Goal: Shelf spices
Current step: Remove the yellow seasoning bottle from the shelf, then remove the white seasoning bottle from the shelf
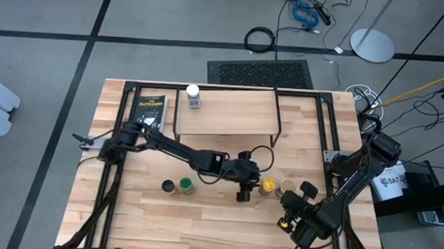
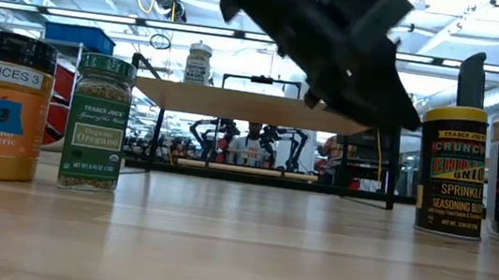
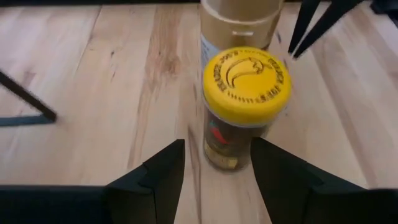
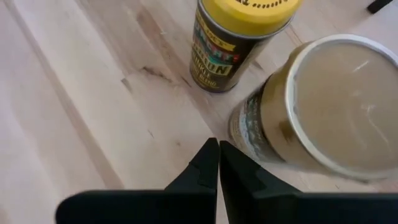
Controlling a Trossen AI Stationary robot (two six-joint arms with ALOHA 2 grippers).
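Yellow-lidded jar first: the left wrist view shows us the embossed lid from above, with the left gripper just short of it, fingers parted and gripping nothing. Only the low view gives us its full label, "CRUNCHY CHILI ONION SPRINKLE SEASONING BLEND". We count five spice jars. The white-lidded jar stands alone on the shelf, at its left end. The other four stand on the table in front of the shelf. The dark-lidded jar and the green-lidded jar stand side by side; the low view reads "SPICES 3" and "Ground Turmeric" on one, "TRADER JOE'S Organic Oregano" on the other. The tan-lidded jar is just beside the yellow one. The right gripper, jaws clenched on nothing, is near these two. A flat black packet with yellow lettering reading "THE OUTSIDERS" lies left of the shelf.
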